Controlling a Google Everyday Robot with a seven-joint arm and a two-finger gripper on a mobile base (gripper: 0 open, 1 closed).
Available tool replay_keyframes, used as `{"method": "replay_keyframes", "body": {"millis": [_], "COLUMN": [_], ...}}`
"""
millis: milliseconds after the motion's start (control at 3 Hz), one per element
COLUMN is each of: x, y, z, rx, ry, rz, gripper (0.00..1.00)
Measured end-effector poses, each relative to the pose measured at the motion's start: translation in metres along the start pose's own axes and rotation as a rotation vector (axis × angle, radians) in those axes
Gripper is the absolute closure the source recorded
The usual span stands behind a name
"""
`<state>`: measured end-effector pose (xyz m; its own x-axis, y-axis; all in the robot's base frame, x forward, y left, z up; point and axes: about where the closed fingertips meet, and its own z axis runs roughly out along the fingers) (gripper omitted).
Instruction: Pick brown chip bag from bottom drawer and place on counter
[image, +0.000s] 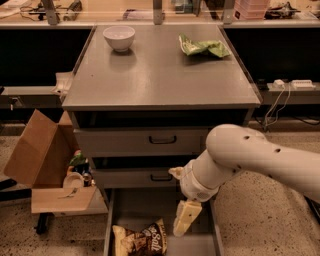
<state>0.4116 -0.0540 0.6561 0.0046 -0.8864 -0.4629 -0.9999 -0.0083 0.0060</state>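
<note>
The brown chip bag (140, 241) lies on the floor of the open bottom drawer (126, 206), at its front left, partly cut off by the lower edge of the view. My gripper (185, 219) hangs on the white arm over the drawer, just right of the bag and slightly above it, pointing down. The counter (160, 75) is the grey top of the cabinet above the two shut drawers.
A white bowl (119, 38) stands at the counter's back left and a green bag (202, 47) lies at its back right. An open cardboard box (40, 165) with clutter stands left of the cabinet. A power strip (290, 84) and cables are at the right.
</note>
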Motion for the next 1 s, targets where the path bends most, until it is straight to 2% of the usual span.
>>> {"method": "replay_keyframes", "body": {"millis": [333,667,1000], "x": [-0.003,-0.003,0.022], "y": [-0.010,-0.009,-0.012], "z": [0.000,0.000,0.041], "rx": [0.046,0.041,0.026], "ry": [-0.010,-0.008,0.027], "rz": [-0.001,-0.002,-0.031], "gripper": [0.00,0.00,0.00]}}
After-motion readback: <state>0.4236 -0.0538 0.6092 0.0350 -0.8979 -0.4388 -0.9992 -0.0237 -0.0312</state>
